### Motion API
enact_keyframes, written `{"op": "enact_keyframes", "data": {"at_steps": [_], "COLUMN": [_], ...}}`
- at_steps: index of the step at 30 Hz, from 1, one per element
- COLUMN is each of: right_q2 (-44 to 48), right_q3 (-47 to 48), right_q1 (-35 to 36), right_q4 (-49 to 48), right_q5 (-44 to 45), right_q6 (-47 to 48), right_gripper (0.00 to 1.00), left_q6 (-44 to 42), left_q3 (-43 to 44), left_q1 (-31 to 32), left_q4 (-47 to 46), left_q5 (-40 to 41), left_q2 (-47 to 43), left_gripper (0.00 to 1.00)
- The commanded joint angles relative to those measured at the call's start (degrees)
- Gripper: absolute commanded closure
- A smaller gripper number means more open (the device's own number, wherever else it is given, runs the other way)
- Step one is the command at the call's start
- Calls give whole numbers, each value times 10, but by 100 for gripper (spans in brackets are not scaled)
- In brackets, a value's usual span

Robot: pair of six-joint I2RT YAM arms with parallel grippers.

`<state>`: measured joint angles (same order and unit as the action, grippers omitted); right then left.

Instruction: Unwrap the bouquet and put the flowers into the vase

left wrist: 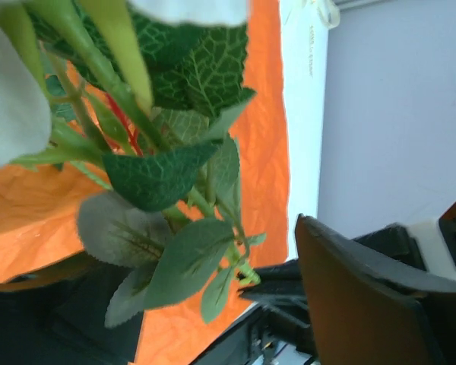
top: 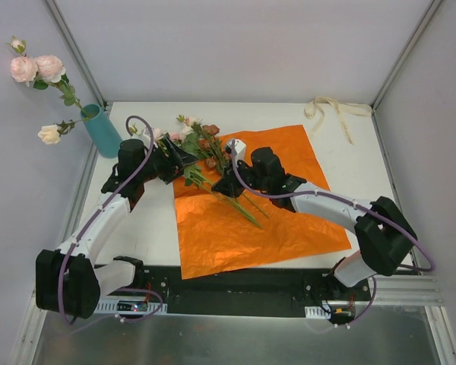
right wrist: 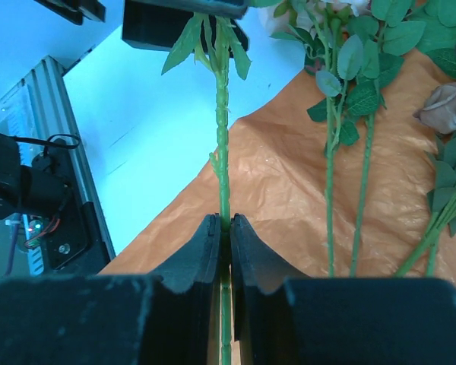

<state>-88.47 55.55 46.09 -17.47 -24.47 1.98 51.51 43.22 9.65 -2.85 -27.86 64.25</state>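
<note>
The orange wrapping paper (top: 258,213) lies spread flat on the table, with the loose flowers (top: 201,144) lying across its far left corner. The teal vase (top: 102,131) stands at the back left and holds pink and cream roses (top: 35,68). My right gripper (right wrist: 222,228) is shut on one thin green stem (right wrist: 222,137), well above the paper (right wrist: 289,190). In the top view my right gripper (top: 222,169) faces my left gripper (top: 184,161). My left gripper (left wrist: 235,293) is open, its jaws wide apart around that stem's green leaves (left wrist: 175,251); one dark finger (left wrist: 357,304) shows at the right.
A cream ribbon (top: 330,110) lies at the back right of the white table (top: 349,167). Other stems (right wrist: 330,198) and a brownish rose (right wrist: 441,110) lie on the paper beside the held one. Grey walls close in on three sides.
</note>
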Motion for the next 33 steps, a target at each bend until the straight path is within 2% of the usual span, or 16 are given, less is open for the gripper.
{"op": "enact_keyframes", "data": {"at_steps": [1, 11, 13, 17, 20, 23, 30, 32, 33], "right_q2": [36, 40, 44, 68, 93, 121, 195, 210, 218], "right_q3": [-9, -21, -24, -37, -51, -67, -102, -105, -103], "right_q1": [7, 14, 13, 14, 15, 15, 15, 14, 15], "right_q4": [-67, -89, -89, -86, -84, -71, -48, -21, -4], "right_q5": [-3, 7, 23, 51, 67, 79, 96, 104, 113], "right_q6": [-42, -73, -85, -94, -101, -99, -83, -63, -55], "right_gripper": [100, 100, 91, 63, 35, 1, 1, 1, 1], "left_q6": [25, 26, 12, -56, -133, -217, -433, -489, -495], "left_q3": [-9, -5, 11, 84, 177, 261, 432, 483, 507], "left_q1": [10, 16, 16, 16, 16, 16, 13, 2, -13], "left_q4": [-68, -80, -66, 8, 91, 127, 128, 119, 111], "left_q5": [21, 28, 32, 72, 134, 210, 475, 538, 542], "left_q2": [-3, -1, -2, 2, 8, 11, 56, 84, 95], "left_gripper": [35, 100, 100, 100, 100, 100, 100, 100, 100]}}
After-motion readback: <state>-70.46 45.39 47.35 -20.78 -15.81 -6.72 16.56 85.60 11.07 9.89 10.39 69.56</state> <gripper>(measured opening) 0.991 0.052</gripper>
